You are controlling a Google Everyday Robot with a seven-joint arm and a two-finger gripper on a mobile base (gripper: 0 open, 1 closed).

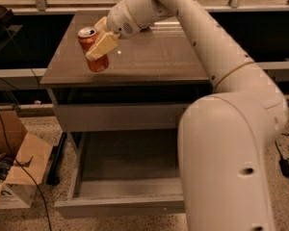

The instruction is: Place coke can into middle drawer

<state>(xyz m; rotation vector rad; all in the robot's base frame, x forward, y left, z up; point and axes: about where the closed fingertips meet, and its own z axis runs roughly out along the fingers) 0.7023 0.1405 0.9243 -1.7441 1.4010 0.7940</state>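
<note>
The red coke can (92, 52) with a silver top is tilted and held just above the left front of the cabinet top (149, 57). My gripper (99, 43) is shut on it, with one cream finger (102, 45) lying across the can's front. The white arm reaches in from the right. Below, the middle drawer (86, 162) is pulled open, with low side walls and a flat grey floor. Its right part is hidden behind my arm.
A plain closed drawer front (120, 117) sits above the open drawer. An open cardboard box (14, 170) stands on the speckled floor at the left with black cables beside it. A pale window ledge runs behind the cabinet.
</note>
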